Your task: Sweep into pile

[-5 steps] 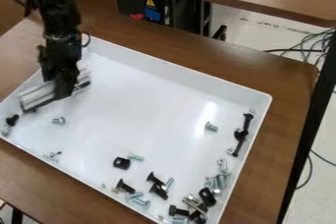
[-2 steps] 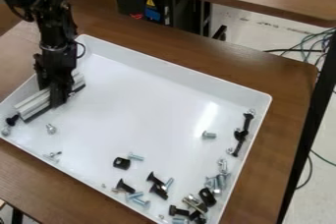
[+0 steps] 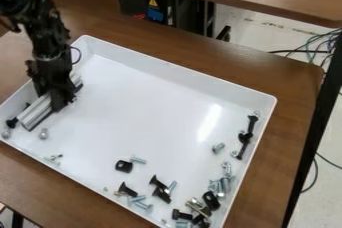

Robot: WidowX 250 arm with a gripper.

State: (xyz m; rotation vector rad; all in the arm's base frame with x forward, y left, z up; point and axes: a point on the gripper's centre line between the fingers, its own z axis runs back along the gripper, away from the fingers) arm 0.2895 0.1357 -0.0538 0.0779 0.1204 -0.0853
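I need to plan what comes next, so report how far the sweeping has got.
Partly done, it seems: several bolts cluster loosely at the lower right of the tray. In hand: the gripper holds a silver bar, likely the sweeper. Left: a black piece and a lone bolt lie apart.

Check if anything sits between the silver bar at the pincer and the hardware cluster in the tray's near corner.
Yes: about midway lie a black piece and a silver bolt beside it, then a black screw nearer the cluster.
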